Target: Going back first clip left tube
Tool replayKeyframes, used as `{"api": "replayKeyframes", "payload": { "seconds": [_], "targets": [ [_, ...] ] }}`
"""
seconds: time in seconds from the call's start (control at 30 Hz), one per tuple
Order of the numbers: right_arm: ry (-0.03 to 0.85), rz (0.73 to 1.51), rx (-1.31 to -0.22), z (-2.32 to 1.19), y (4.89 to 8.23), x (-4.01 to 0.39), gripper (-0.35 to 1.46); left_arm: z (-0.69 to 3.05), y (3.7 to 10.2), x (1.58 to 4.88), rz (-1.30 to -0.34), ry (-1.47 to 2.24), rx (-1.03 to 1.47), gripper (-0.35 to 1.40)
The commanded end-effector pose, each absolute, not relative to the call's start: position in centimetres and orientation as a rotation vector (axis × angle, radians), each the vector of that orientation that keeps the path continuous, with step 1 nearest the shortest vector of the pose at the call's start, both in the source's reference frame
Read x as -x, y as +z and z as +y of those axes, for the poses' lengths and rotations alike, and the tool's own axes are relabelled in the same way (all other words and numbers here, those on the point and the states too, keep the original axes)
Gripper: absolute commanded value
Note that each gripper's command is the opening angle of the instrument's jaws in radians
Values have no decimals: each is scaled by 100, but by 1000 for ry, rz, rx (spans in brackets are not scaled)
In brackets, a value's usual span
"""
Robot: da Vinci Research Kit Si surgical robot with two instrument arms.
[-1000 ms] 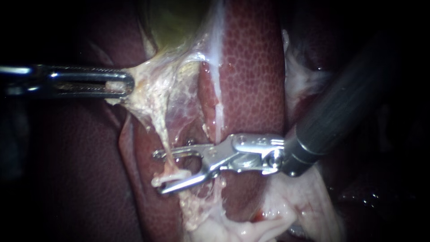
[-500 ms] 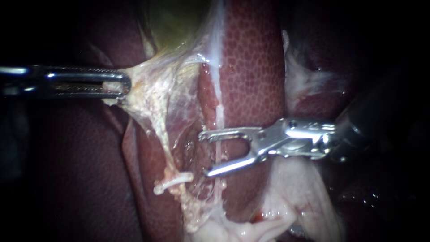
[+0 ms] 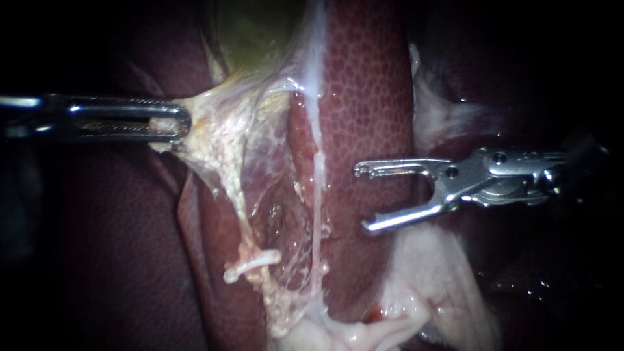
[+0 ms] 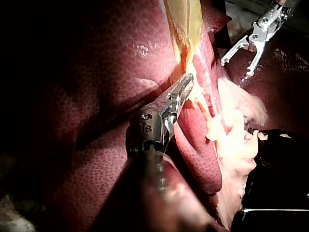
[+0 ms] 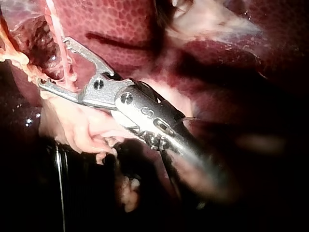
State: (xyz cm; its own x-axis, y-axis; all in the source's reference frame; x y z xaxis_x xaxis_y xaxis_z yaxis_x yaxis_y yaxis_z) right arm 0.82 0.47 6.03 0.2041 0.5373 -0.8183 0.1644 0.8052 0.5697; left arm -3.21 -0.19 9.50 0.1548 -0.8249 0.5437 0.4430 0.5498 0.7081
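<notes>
Withdrawn toward the right since a second ago, my right instrument (image 3: 361,199), a slim silver shaft ending in two thin metal jaws, now hangs over the mottled dark red liver (image 3: 367,97) and well apart from the clip. Its jaws stand wide open with nothing between them; the left wrist view (image 4: 235,68) and its own wrist view (image 5: 53,62) show the same gap. The small white clip (image 3: 250,262) stays where it was, lying across the lower end of the left tube (image 3: 235,201), a thin pale strand running down from the stretched tissue. My left instrument (image 3: 175,120), a slotted steel pair of jaws, has not shifted; its jaws are closed on the pale fatty tissue (image 3: 221,130) below the yellow-green gallbladder (image 3: 253,32), pulling it taut. The liver's surface is wet and finely pebbled. Around the organs all is dark; in the left wrist view a black surface (image 4: 275,145) lies beside the pale tissue.
</notes>
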Motion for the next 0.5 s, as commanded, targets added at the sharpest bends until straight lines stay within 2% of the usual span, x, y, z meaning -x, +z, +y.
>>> {"api": "replayKeyframes", "payload": {
  "seconds": [0.03,0.5],
  "targets": [
    [280,1364,-625,47,601,-81,60,-19,951,322,-1068,-950,-432,-35],
    [273,1364,-625,45,589,-75,60,-25,977,338,-1069,-949,-414,-35]
  ]
}}
